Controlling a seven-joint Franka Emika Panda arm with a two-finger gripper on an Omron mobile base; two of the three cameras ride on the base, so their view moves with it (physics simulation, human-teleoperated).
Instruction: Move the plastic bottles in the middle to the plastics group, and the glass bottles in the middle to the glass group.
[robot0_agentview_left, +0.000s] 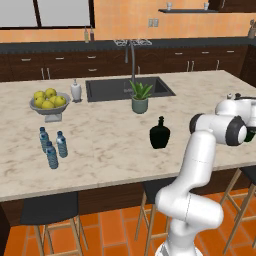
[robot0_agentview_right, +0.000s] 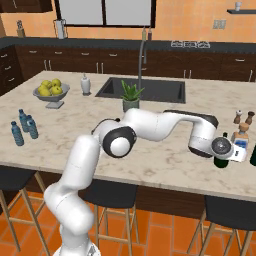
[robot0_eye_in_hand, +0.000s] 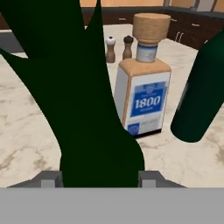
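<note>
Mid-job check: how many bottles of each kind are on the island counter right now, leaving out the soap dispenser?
small water bottle: 3
black flask: 1
dark green bottle: 2
1800-label bottle: 1
Total: 7

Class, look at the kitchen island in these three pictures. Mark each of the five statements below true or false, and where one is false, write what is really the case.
1. The black flask stands upright on the counter. True.
2. The bowl holds red apples. False: it holds yellow fruit.
3. The gripper has a dark green bottle between its fingers. True.
4. Three small water bottles with blue labels stand inside the sink. False: they stand on the counter, in front of the bowl.
5. The bottle with the blue 1800 label has a metal screw cap. False: it has a cork stopper.
</note>
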